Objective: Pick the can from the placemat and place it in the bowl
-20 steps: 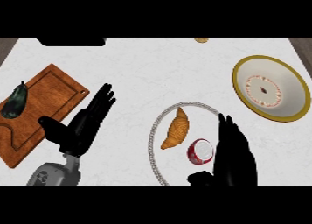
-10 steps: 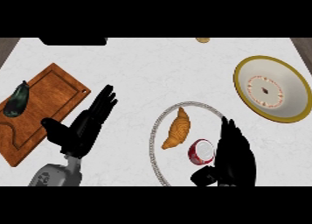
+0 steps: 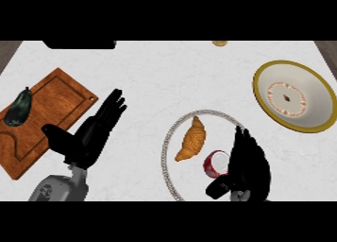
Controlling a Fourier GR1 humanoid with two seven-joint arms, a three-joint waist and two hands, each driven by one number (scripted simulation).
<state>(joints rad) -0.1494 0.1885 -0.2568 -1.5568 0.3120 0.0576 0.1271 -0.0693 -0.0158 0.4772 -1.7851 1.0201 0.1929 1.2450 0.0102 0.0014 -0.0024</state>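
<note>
The can (image 3: 216,163) is red with a white top. It stands on the round placemat (image 3: 172,142), in its lower right part, just right of the croissant (image 3: 191,139) that lies on the same mat. The right hand (image 3: 246,165) is directly beside the can on its right. Its fingers point up the view and curve slightly, and its thumb sits below the can. Whether the fingers touch the can cannot be told; they are not closed round it. The bowl (image 3: 295,94), yellow-rimmed, stands on the counter (image 3: 164,75) well apart, at upper right. The left hand (image 3: 90,130) rests open at the left, fingers straight, beside the wooden board (image 3: 49,113). A dark eggplant (image 3: 19,107) lies on the board.
</note>
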